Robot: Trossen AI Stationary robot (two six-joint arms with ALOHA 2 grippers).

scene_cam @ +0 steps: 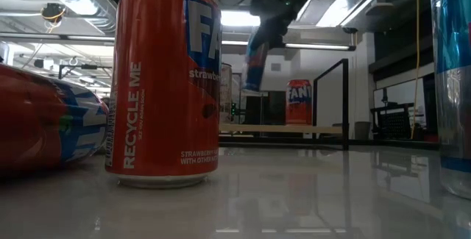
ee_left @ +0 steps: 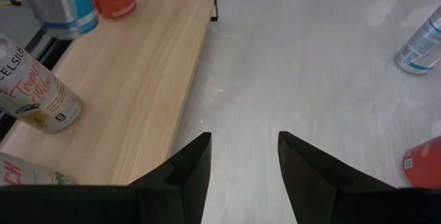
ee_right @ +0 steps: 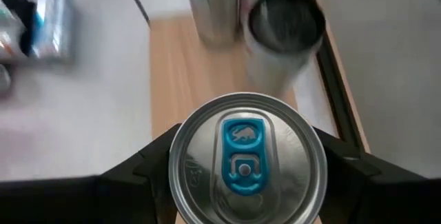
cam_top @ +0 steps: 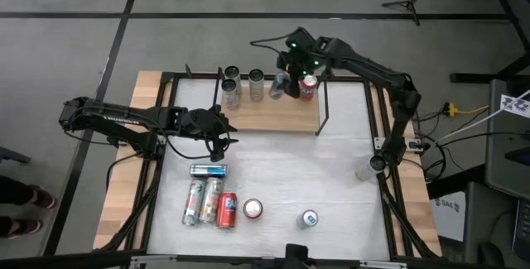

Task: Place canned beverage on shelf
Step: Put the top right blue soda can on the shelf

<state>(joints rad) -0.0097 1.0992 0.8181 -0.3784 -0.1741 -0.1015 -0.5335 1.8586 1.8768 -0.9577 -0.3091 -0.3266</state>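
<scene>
**Right gripper holds a blue can above the shelf's far edge**

The right gripper (cam_top: 286,77) is clamped on a slim blue-and-silver beverage can (cam_top: 279,86), its two dark fingers (ee_right: 141,172) pressed against opposite sides of the can's silver lid. In the low view the can (scene_cam: 255,61) hangs tilted, its base clear of the board. It sits over the small light-wood shelf with thin black rod uprights (cam_top: 273,113), near the far long edge.

Just beside the held can, toward the shelf's right end, stands a red soda can (cam_top: 307,88). On its other side three tall pale cans (cam_top: 243,84) stand upright along the same far edge. The near half of the board is bare wood from end to end, and the black upright (cam_top: 320,108) marks the right end.

The left gripper (cam_top: 217,127) hovers over the white tabletop (cam_top: 331,170) just off the shelf's near-left corner, its fingers (ee_left: 189,165) spread apart with nothing between them.

Toward the table's near edge lie a blue can on its side (cam_top: 207,170), two pale cans and a red one lying side by side (cam_top: 209,203), plus two upright cans (cam_top: 252,210) (cam_top: 309,218). The stretch of tabletop between these and the shelf is open
</scene>
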